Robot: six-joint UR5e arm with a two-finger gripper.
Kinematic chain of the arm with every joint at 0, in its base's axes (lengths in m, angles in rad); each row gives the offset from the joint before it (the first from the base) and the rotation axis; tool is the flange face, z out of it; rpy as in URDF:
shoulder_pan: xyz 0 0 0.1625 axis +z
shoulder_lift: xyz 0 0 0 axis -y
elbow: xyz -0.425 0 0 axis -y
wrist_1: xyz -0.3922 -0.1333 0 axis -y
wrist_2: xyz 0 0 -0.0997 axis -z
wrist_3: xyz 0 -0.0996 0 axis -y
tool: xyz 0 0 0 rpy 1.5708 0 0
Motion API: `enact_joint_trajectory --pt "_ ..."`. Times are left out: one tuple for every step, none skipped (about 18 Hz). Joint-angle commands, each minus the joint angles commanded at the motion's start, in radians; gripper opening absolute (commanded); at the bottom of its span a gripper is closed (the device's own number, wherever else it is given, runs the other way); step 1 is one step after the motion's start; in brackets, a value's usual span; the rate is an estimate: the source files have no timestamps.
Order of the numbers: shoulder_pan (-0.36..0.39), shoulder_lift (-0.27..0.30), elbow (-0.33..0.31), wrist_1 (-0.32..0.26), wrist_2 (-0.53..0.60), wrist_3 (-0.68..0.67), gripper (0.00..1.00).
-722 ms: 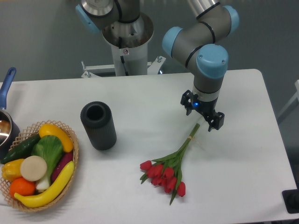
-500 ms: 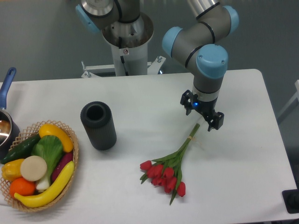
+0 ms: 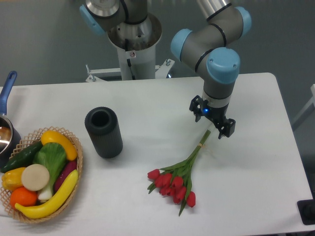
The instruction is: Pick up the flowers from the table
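The flowers [image 3: 179, 173], a bunch of red tulip buds with long green stems, lie flat on the white table [image 3: 256, 162], buds toward the front and stem ends pointing up-right. My gripper [image 3: 212, 119] hangs just above the stem ends, its two black fingers [image 3: 227, 129] spread apart and empty. It is open and does not touch the stems.
A black cylinder [image 3: 103, 132] stands upright left of the flowers. A wicker basket [image 3: 28, 138] with bananas, a cucumber, a leafy vegetable and other produce sits at the front left. A pot with a blue handle [image 3: 6, 91] is at the left edge.
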Motion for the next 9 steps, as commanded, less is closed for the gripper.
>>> enact_joint_trajectory --pt "0.0 -0.005 -0.003 0.014 -0.003 0.002 1.0" --pt "0.0 -0.008 -0.009 0.032 -0.006 0.0 1.0" --pt "0.0 -0.009 -0.015 0.05 -0.006 -0.005 1.0" --pt "-0.002 -0.014 -0.015 0.064 -0.008 -0.02 1.0" --pt "-0.002 -0.015 -0.015 0.064 -0.006 -0.025 1.0" --pt "-0.003 -0.021 -0.014 0.066 -0.006 -0.026 1.0" --pt "-0.005 -0.031 -0.012 0.066 -0.006 -0.032 1.0" --pt "-0.006 -0.04 -0.009 0.066 -0.006 -0.035 1.0" --pt "-0.011 -0.049 -0.006 0.066 -0.006 -0.037 1.0"
